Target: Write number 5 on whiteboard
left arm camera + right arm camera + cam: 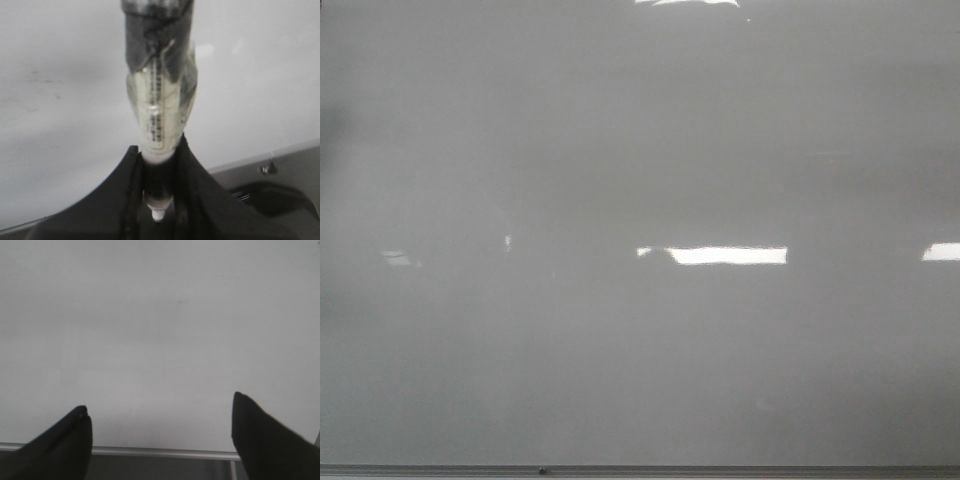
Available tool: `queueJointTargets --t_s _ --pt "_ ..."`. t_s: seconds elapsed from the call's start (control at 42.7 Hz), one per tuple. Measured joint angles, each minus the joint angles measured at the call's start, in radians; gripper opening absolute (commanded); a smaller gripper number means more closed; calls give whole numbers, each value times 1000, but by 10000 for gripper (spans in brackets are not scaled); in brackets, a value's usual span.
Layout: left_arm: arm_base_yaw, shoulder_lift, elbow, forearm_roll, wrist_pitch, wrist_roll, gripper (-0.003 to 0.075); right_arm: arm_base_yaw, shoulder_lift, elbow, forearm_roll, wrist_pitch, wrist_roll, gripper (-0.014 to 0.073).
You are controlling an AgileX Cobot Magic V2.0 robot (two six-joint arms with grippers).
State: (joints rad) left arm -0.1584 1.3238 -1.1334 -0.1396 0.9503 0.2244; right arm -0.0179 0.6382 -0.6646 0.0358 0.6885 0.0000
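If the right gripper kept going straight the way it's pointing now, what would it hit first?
Most likely the glossy grey-white whiteboard. The right gripper is open and empty, nothing shows between its fingers and the board, though depth is unclear.

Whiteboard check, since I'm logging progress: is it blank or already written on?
Blank. The whiteboard shows only bright light reflections in the front view, no 5. The left gripper holds a marker.

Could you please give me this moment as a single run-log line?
whiteboard: blank, no 5 yet | left pincer: shut on marker | right pincer: open, empty | arms: outside front view
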Motion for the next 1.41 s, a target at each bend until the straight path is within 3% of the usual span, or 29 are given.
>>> queueJointTargets --t_s 0.117,0.281,0.516,0.703,0.844,1.032,1.407 --pt "-90 -1 -57 -21 135 95 -20 9 57 -55 15 81 -8 594" --pt "-250 -1 -83 -39 187 217 -20 70 156 -135 70 168 -98 594" --pt "-480 0 -86 -42 155 314 -20 235 295 -222 196 232 -402 594" --pt "-602 2 -86 -42 137 359 -20 367 375 -277 293 253 -623 594" --pt "-657 2 -86 -42 137 366 -20 446 413 -321 388 276 -785 580" --pt "-690 2 -86 -42 137 382 -20 551 438 -364 534 271 -983 477" --pt "-692 2 -86 -38 136 411 -20 641 541 -431 588 196 -1059 448"
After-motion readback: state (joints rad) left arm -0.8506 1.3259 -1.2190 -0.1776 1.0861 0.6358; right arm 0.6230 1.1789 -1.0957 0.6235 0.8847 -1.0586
